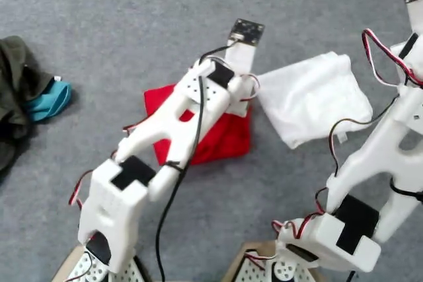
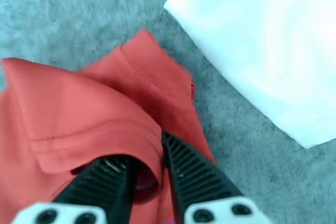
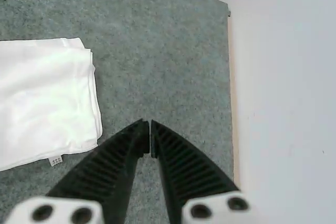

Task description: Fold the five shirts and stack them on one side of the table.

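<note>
Red shirt (image 1: pixel 225 138), rumpled, roughly square

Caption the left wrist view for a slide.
Left gripper pinching a fold of the red shirt, folded white shirt beside it on the grey table.

red shirt (image 1: pixel 228 140), white shirt (image 1: pixel 310 97) folded, adjacent; olive shirt (image 1: pixel 13 90), teal shirt (image 1: pixel 49 100) bunched left.

Red shirt (image 1: pixel 228 140), white shirt (image 1: pixel 310 97), teal shirt (image 1: pixel 49 100), olive shirt (image 1: pixel 14 64), grey table (image 1: pixel 112 24)
</note>
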